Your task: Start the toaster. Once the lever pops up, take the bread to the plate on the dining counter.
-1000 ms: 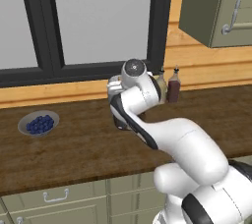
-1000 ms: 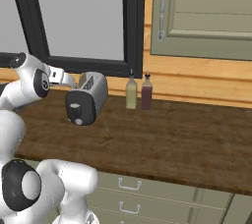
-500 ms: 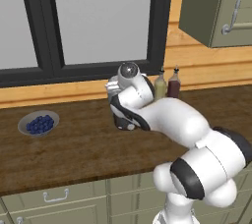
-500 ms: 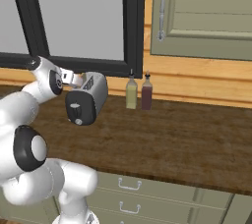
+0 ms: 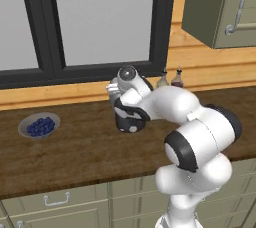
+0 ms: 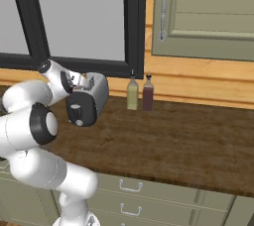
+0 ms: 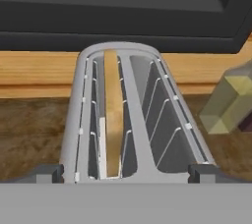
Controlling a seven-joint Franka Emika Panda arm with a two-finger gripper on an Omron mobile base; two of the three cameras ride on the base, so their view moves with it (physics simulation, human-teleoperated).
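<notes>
Hovering over the toaster (image 7: pixel 133 115), the gripper (image 7: pixel 125 171) has its fingers spread wide, 1 tip at each side of the toaster's near end, holding nothing. The bread (image 7: pixel 113 115) stands on edge in the left slot, long axis running away from the fingers. The next move probably needs the lever on the toaster's (image 6: pixel 89 98) front, below the tips.

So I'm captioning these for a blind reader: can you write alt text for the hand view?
Looking down into a silver two-slot toaster, a tan slice of bread stands in its left slot while the right slot is empty. The open claw hovers at the near edge. Behind lie the wooden counter, a dark window frame and a yellowish bottle.
</notes>
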